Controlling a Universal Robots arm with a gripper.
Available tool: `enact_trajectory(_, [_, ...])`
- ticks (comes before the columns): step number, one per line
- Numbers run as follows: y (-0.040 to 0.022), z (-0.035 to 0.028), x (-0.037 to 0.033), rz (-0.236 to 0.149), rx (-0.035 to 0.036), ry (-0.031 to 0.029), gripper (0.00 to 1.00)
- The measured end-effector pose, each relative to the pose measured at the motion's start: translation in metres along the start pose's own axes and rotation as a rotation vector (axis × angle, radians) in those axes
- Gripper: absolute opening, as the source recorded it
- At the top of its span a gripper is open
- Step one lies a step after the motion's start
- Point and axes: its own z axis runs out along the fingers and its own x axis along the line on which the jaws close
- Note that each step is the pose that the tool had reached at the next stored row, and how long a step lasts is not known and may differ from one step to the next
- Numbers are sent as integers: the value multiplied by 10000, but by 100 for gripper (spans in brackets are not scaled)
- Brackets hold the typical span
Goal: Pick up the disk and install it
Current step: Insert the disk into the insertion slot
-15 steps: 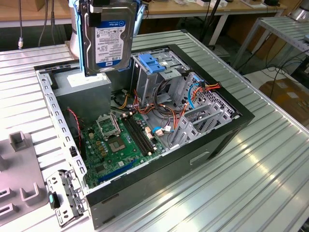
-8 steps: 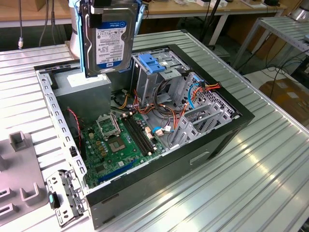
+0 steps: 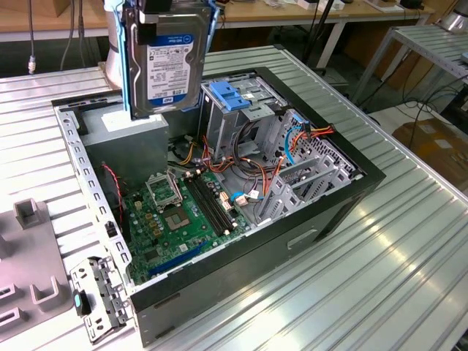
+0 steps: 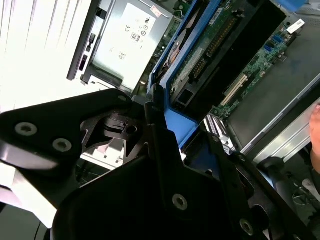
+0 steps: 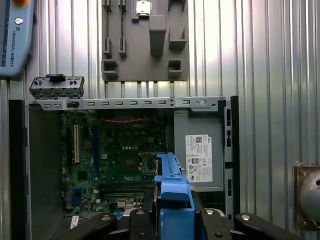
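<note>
Hanging where, the disk (image 3: 167, 62)? (A)

Straight below the gripper (image 3: 161, 9), at its 6 o'clock in the exterior view, lifted clear above the open computer case (image 3: 365, 172). The fingers (image 4: 157, 140) are clamped on it, pressing against its two flat faces. (B)

And its long axis? (A)

Upright, running 12 to 6, with the label face turned toward the exterior camera. The drive cage (image 3: 245, 121), with a bare blue bracket (image 3: 230, 95) on top, sits toward 4 o'clock of the disk, and near it. The grey power-supply box (image 3: 135, 131) lies directly at 6, under the lower edge; I cannot tell how much gap is between them. With one arm on the rig, nothing else is in reach of it. (B)

How does it look? (A)

Flat and rectangular, black-silver metal, with a white label carrying a blue band and a barcode, and blue plastic rails down both long sides. In the first wrist view it shows edge-on, a blue rail in front of the green motherboard (image 5: 120, 150). (B)
</note>
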Motion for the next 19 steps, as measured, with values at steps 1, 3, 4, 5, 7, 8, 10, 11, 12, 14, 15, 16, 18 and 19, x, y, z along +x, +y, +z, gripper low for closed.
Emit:
enact_trajectory(1, [0,0,8,0,0,0,37])
enact_trajectory(3, [-1,0,24,-1,0,0,37])
enact_trajectory(4, [-1,1,32,0,0,-1,37])
enact_trajectory(5, [-1,0,43,0,0,0,37])
enact_trajectory(7, [-2,1,71,0,0,-1,37])
enact_trajectory(8, [-3,1,80,0,0,-1,37])
enact_trajectory(10, [-15,1,87,0,0,-1,37])
enact_trajectory(11, [-26,1,89,-1,0,0,37])
enact_trajectory(12, [-53,0,90,0,-1,1,37])
enact_trajectory(14, [-114,0,89,0,0,0,37])
enact_trajectory(15, [-147,0,89,0,0,0,37])
enact_trajectory(16, [-177,0,88,0,0,-1,37])
enact_trajectory(18, [-257,-1,87,0,1,-1,37])
enact_trajectory(19, [-274,-1,89,-1,1,-1,37])
